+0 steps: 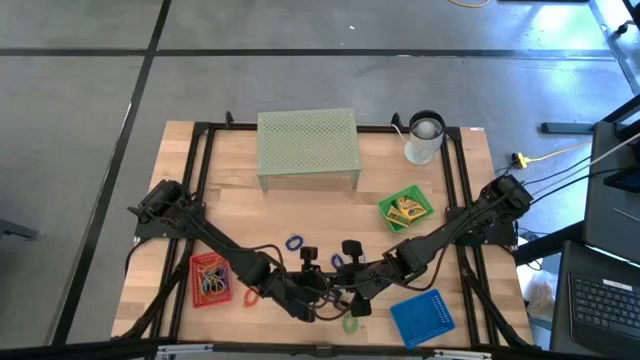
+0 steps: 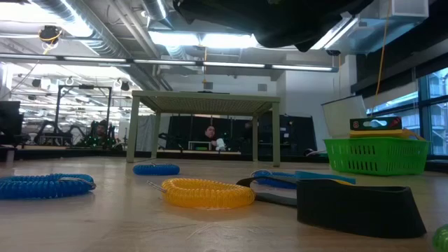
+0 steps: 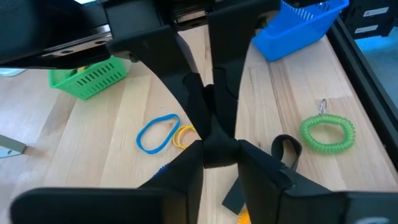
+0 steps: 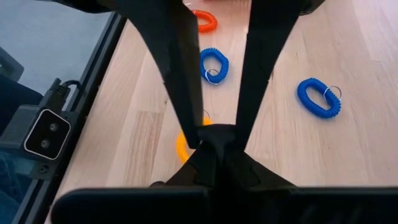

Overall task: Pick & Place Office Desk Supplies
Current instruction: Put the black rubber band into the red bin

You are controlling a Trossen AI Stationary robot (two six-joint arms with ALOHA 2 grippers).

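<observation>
Left pincer [image 3: 219,163] is right up in the wrist cam. Its fingers are drawn in narrow and close around the right pincer's shut tips. That's all happening over the middle of the bench [image 1: 240,215], near its front edge.

Right pincer [image 4: 217,152] comes in from the opposite side, fully closed, with its tips between the left one's fingers. I honestly can't tell if it's actually pinching anything.

Loose stuff scattered around them:
- a yellow coil ring [image 4: 181,146] on the wood just under the two pincers
- two blue coil rings [image 4: 318,96] [image 4: 214,65], each with a little metal loop, lying apart near the middle of the bench
- an orange ring [image 4: 204,20] off toward the left edge
- a green coil ring [image 3: 328,132] by the front edge, not far from the blue tray [image 3: 298,25]
- a blue rubber band [image 3: 157,134] touching a yellow band [image 3: 185,135]
</observation>
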